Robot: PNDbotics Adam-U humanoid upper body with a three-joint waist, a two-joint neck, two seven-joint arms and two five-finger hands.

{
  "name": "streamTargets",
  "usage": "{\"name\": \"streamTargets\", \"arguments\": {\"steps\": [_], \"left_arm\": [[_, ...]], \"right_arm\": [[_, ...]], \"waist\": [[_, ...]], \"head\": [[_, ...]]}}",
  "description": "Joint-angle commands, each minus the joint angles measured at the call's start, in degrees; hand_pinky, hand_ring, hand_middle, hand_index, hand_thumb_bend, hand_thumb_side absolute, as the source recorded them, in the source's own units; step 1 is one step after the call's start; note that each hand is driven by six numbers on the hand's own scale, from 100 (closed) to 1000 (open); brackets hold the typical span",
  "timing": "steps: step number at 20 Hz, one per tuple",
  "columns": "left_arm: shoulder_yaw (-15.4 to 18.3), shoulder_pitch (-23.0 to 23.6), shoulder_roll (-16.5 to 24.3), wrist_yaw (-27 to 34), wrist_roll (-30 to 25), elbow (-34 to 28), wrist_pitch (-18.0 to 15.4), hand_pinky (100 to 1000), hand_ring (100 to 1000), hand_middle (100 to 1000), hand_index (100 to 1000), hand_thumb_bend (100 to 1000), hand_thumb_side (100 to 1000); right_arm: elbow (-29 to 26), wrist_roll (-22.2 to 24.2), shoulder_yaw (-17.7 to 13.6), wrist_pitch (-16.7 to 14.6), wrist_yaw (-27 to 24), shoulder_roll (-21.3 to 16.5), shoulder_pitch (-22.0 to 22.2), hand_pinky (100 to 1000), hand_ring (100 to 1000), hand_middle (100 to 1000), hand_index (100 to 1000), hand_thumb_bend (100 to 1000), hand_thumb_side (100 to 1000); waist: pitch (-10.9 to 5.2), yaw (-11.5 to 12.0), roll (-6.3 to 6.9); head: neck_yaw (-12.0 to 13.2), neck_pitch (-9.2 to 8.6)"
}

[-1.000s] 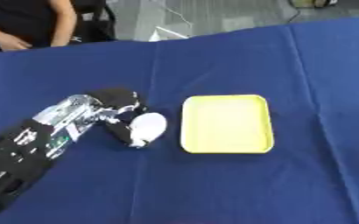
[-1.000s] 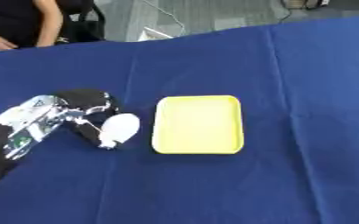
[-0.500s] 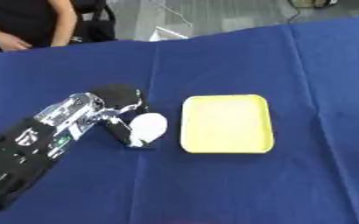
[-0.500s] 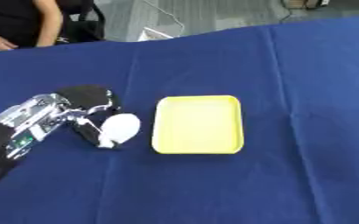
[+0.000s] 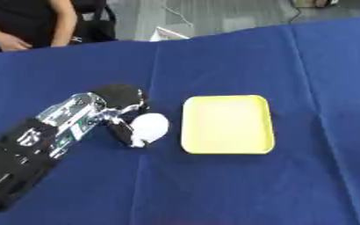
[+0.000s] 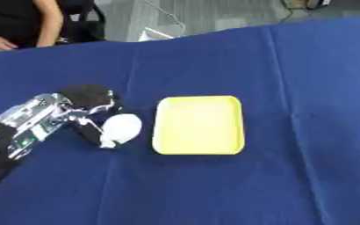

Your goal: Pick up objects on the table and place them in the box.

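A shallow yellow box lies on the blue table with nothing in it. Just left of it is a rounded white object. My left hand comes in from the lower left and its black fingers curl round the white object's left side. I cannot tell whether the object rests on the cloth or hangs just above it. My right hand shows in neither view.
A blue cloth covers the whole table, with creases running across it. A person in dark clothes sits at the far left edge, away from the objects. Grey floor lies beyond the table.
My left hand with the white object has stayed in almost the same place beside the yellow box. The box has not moved.
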Motion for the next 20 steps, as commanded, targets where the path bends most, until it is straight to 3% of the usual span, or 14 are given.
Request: {"name": "streamTargets", "arguments": {"steps": [1,6,17,20], "left_arm": [[0.75,-0.55,1.00,1.31,0.42,0.10,1.21,852,684,538,645,425,402],[0.79,-0.50,1.14,4.49,0.12,0.14,3.41,852,680,535,641,410,406],[0.63,-0.69,1.02,4.96,-0.32,0.32,3.75,852,675,532,635,404,407],[0.77,-0.59,1.05,6.08,-0.52,0.39,4.10,857,664,525,630,349,428]], "right_arm": [[-0.79,-0.14,-0.30,-0.03,-0.09,-0.98,-0.22,676,710,859,951,392,767],[-0.77,-0.11,-0.30,-0.05,-0.09,-0.99,-0.22,676,710,859,952,392,767],[-0.72,-0.04,-0.27,-0.06,-0.16,-0.98,-0.24,676,710,859,952,393,767],[-0.69,-0.03,-0.28,-0.06,-0.18,-0.96,-0.26,676,710,859,952,393,767]], "waist": [[-0.66,0.03,-0.49],[-0.66,0.04,-0.49],[-0.69,0.03,-0.50],[-0.67,0.01,-0.51]], "head": [[0.52,-0.67],[0.58,-0.66],[0.58,-0.72],[0.54,-0.77]]}}
